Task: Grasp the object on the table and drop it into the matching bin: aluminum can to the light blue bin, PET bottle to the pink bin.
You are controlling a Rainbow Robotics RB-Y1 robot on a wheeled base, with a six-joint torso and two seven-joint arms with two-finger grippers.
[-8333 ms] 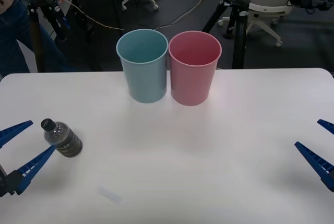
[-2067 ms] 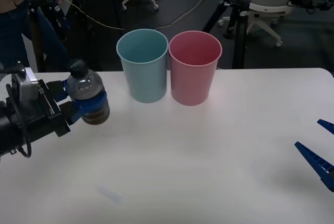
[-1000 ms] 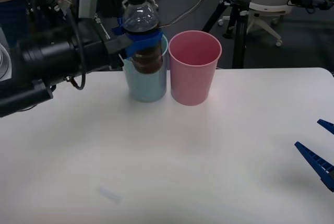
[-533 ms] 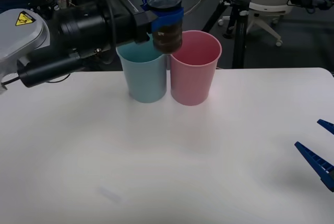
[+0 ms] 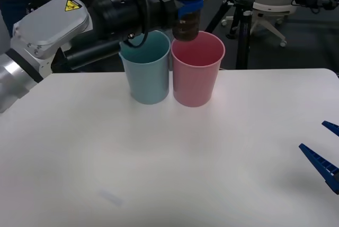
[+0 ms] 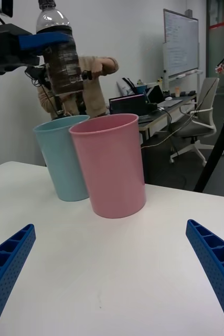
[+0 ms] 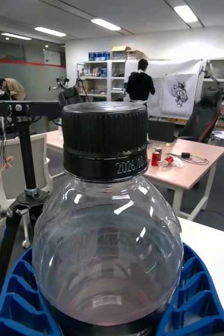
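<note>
The left arm reaches across from the far left of the pink bin (image 5: 197, 68), and the left gripper (image 5: 189, 9) is clamped around the middle of the PET bottle (image 5: 187, 5), its blue ribbed fingers (image 7: 195, 310) wrapped on either side of the clear body. The bottle hangs upright in the air with its black cap (image 7: 105, 139) on top and the dark brownish liquid in its lower half; its base is just above the pink bin's rolled rim, on the side nearest the light blue bin (image 5: 145, 66). From the right wrist camera the bottle (image 6: 59, 50) appears high above both bins, touching neither.

The light blue bin stands just beside the pink bin on its left, the two walls close to touching, both upright at the far side of the white table (image 5: 169, 169).

Well to the right of the pink bin, at the table's right edge, the right gripper (image 5: 329, 150) hovers in the air with its two blue fingers (image 6: 214, 260) spread wide apart and nothing between them.
</note>
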